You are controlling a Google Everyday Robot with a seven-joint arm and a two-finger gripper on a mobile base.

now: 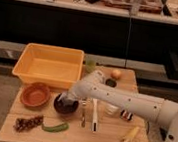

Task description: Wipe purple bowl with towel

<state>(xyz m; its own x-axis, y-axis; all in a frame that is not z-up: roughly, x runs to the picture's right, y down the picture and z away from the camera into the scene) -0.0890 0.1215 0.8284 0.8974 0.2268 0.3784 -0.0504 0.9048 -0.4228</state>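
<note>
Purple bowl [61, 109] sits lower left of frame centre, just right of orange-brown bowl [35, 95]. Gripper [69, 99] directly above it, dipped inside rim. Whether it pinches anything, I cannot tell; towel not made out. Arm [123, 100] reaches in from right, wrist bent down. Yellow tub [49, 64] behind.

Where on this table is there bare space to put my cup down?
The widest bare patch of the table is along the front edge, between the green pod and the pale yellow piece at right. The middle is crowded: the gripper is down in the purple bowl, with the orange bowl, yellow tub and utensils close around.
</note>
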